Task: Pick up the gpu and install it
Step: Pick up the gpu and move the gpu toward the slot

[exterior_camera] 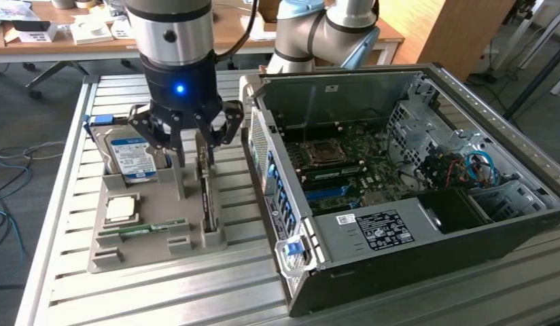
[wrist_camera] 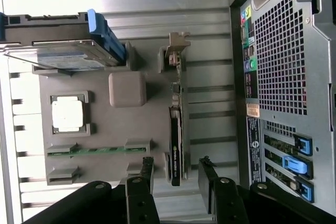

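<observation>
Squarely under the partly open pincer (wrist_camera: 176, 163), gpu (wrist_camera: 176, 129) edge-on in grey tray (wrist_camera: 105, 129).

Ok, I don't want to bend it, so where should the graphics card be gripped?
Probably best to grip the graphics card along its upper long edge, coming straight down with the end effector pinching its two flat faces. It stands on edge in the gray holder, so only the top is free.

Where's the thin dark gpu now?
The gpu stands edge-on in the grey tray, toward the exterior view's left, under the open gripper, beside the black computer case.
</observation>
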